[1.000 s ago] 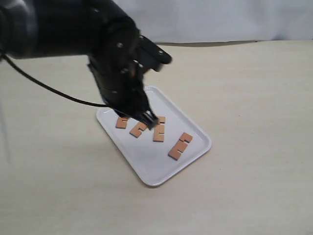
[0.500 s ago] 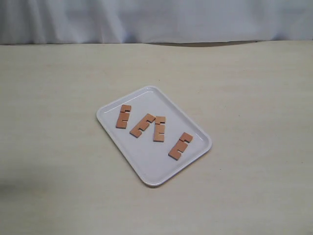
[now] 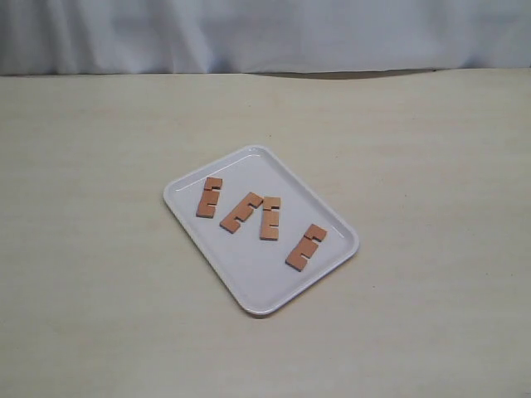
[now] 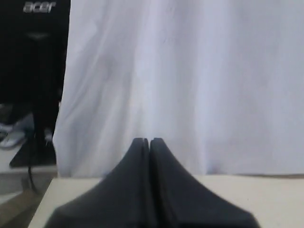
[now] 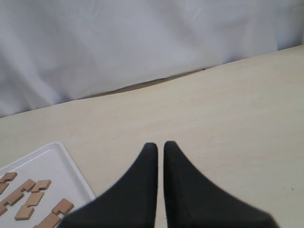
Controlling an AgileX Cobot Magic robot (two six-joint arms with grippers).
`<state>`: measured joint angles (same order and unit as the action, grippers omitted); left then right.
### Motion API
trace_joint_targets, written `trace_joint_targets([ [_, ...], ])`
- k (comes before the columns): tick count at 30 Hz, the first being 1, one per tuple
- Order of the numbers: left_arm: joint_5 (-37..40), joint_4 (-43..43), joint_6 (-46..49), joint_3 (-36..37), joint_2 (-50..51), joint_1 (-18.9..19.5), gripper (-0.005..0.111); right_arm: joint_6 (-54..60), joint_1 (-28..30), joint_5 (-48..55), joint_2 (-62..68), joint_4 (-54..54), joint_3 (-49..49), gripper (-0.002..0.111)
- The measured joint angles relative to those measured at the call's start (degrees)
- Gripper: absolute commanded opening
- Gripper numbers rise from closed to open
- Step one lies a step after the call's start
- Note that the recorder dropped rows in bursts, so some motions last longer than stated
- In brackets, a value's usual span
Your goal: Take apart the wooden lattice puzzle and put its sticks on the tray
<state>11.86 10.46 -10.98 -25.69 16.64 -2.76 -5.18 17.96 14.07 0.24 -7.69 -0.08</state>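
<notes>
While the four sticks (image 3: 270, 218) lie separated in a row on the white tray (image 3: 249, 282) on the tabletop (image 3: 431, 166), the left gripper (image 4: 149, 141) is clenched empty and the right gripper (image 5: 160, 145) all but closed, empty too.

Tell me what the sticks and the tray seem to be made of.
The sticks look like wood: matt reddish-brown, with square notches cut in. The tray seems plastic: smooth plain white, rounded corners, low moulded rim; painted metal is possible.
</notes>
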Motion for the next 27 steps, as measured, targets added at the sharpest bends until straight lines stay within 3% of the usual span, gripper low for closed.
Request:
trace_joint_targets([
  [8, -4.54, 0.18, -0.03, 2.27, -14.82, -2.79, 0.0, 0.0, 0.0, 0.0, 0.0, 0.0, 0.0, 0.004],
  [18, -1.03, -10.46, -0.59, 2.73, -16.47, -4.5, 0.0, 0.0, 0.0, 0.0, 0.0, 0.0, 0.0, 0.004],
  [22, -1.74, -11.87, -0.69, 7.51, -16.64, -4.5, 0.0, 0.0, 0.0, -0.1, 0.0, 0.0, 0.0, 0.004],
  [27, -8.84, -12.1, -0.69, 17.64, -16.56, -4.5, 0.0, 0.0, 0.0, -0.1, 0.0, 0.0, 0.0, 0.004],
])
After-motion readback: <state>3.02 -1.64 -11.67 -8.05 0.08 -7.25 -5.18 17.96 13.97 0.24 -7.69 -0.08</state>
